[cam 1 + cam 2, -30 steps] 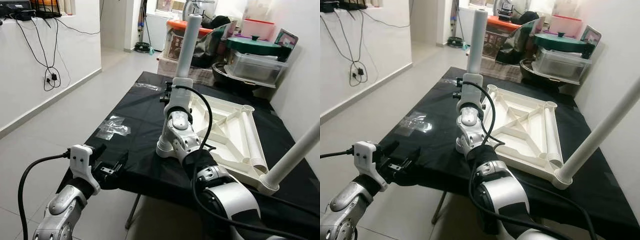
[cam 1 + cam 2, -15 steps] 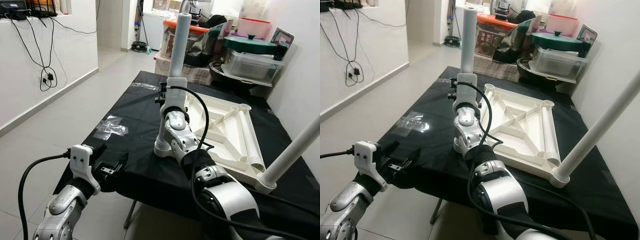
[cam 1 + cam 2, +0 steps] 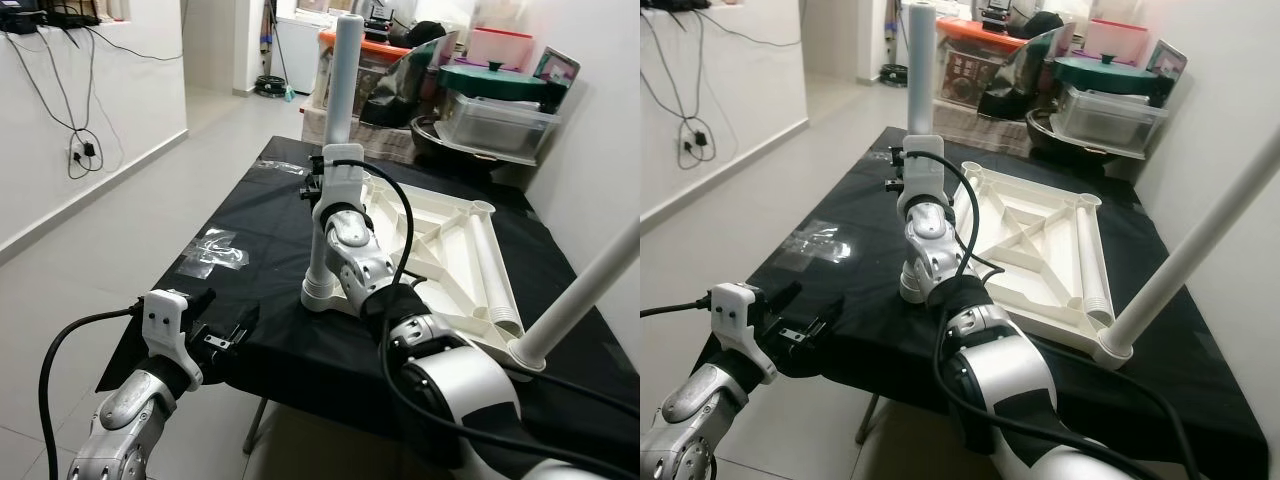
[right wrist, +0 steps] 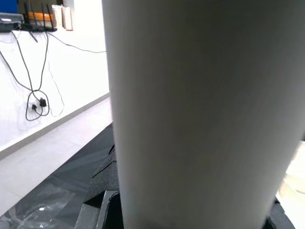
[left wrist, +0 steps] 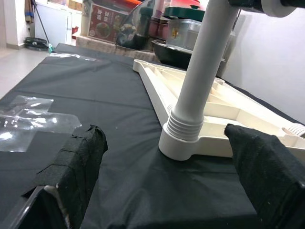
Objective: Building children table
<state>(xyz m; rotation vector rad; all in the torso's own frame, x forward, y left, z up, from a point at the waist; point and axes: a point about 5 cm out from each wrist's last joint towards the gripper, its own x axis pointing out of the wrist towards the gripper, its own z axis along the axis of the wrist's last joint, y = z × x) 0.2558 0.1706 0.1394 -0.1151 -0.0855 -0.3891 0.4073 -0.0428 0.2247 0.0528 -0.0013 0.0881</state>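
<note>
From the left eye, a white plastic child's table top (image 3: 455, 255) lies upside down on a black-covered table (image 3: 250, 270), its ribbed underside facing up. A white leg tube (image 3: 335, 150) stands upright in the near-left corner socket (image 3: 322, 293), its long axis vertical. A second leg (image 3: 585, 290) rises from the near-right corner, leaning up and to the right. The right arm reaches forward over the table edge, wrist raised, and the right gripper (image 3: 322, 185) is clamped around the upright leg about halfway up. The left arm is bent low before the table's near edge, the left gripper (image 3: 222, 325) level with the cloth and holding nothing. Crossed strips of clear tape lie on the cloth to the left.

From the right eye, the same upright leg stands at the top's near-left corner, with stacked storage boxes (image 3: 1110, 105) beyond the table's far end.

From the left wrist, the two cloth-wrapped fingers (image 5: 78, 164) are spread wide apart, framing the base of the upright leg, which sits in its threaded collar at the corner of the overturned top; neither finger touches it.

From the right wrist, the leg's white shaft (image 4: 200, 114) runs vertically, very close, with a black finger pad (image 4: 102, 183) pressed against its side.
</note>
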